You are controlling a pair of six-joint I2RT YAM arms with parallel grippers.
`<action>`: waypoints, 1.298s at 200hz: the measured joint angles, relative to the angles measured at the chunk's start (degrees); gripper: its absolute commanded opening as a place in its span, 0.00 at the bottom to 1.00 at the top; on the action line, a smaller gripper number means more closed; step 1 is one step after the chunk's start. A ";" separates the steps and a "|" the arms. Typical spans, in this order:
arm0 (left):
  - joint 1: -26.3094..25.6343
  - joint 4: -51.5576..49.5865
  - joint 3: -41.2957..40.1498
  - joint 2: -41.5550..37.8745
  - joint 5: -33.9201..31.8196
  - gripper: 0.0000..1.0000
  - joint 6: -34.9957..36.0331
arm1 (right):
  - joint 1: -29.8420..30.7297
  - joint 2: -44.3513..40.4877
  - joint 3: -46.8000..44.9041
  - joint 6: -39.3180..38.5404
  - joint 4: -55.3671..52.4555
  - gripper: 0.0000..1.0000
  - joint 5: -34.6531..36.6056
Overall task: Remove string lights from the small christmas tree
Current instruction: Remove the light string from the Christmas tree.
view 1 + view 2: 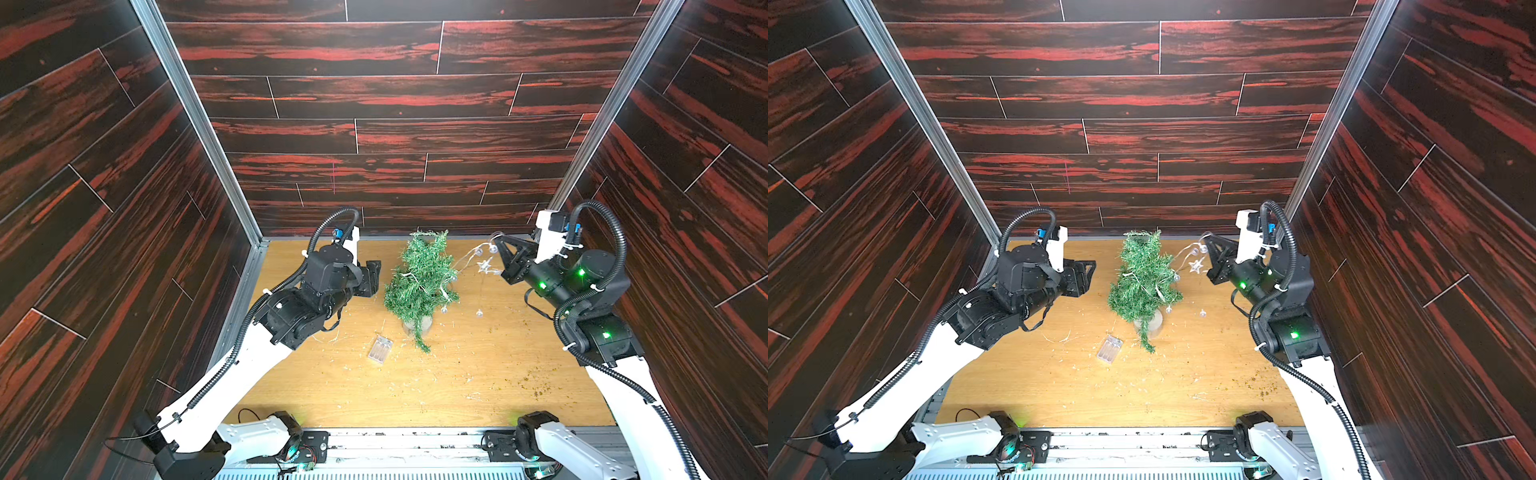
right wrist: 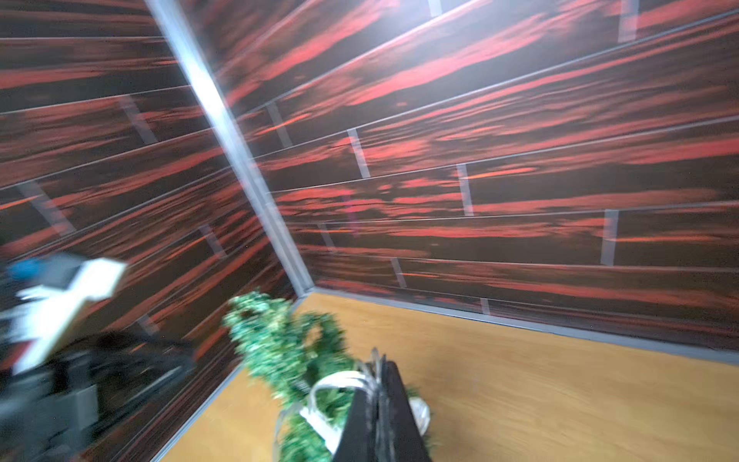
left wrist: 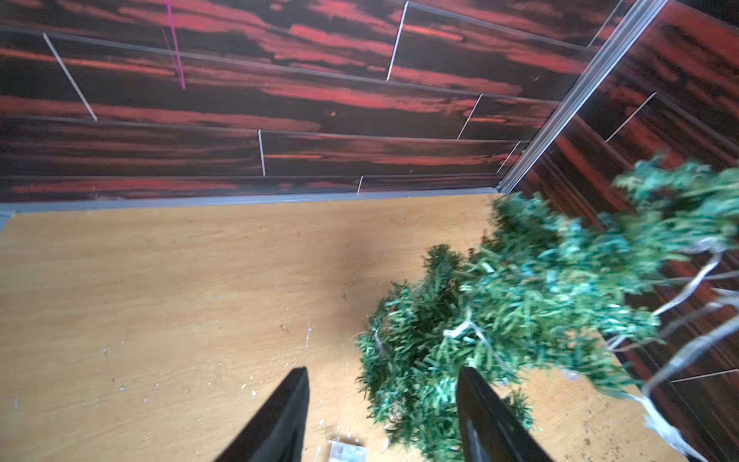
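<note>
The small christmas tree (image 1: 419, 282) (image 1: 1144, 282) stands upright on its pale base at the middle back of the table. The string lights' thin wire (image 1: 473, 254) (image 1: 1185, 253) stretches from the tree's right side to my right gripper (image 1: 496, 239) (image 2: 378, 362), which is shut on a bunch of wire loops (image 2: 340, 378). A clear star (image 1: 484, 265) and bulbs hang along it. The clear battery box (image 1: 380, 349) (image 1: 1109, 349) (image 3: 347, 452) lies on the table in front of the tree. My left gripper (image 1: 374, 276) (image 3: 382, 372) is open just left of the tree (image 3: 520, 304), holding nothing.
Pale needle scraps and dark crumbs (image 1: 532, 386) litter the wooden table (image 1: 332, 395). Dark red panel walls close in the back and both sides. My right gripper is near the back right corner. The left arm (image 2: 60, 320) shows blurred in the right wrist view.
</note>
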 measured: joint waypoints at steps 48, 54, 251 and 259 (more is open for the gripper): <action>0.35 0.70 -1.70 1.95 2.75 0.60 -0.44 | 0.00 0.00 -4.94 -0.04 2.05 0.00 -10.47; 0.35 0.85 -1.77 2.54 3.13 0.60 -0.52 | -0.02 -0.04 -5.62 -0.04 1.99 0.00 -11.58; 3.48 3.76 -6.32 9.55 7.37 0.57 -2.49 | -0.42 -3.45 1.64 -8.81 -5.90 0.00 9.86; 3.50 3.80 -6.60 9.49 7.52 0.57 -2.54 | -1.07 -1.55 3.30 -8.98 -5.92 0.00 11.43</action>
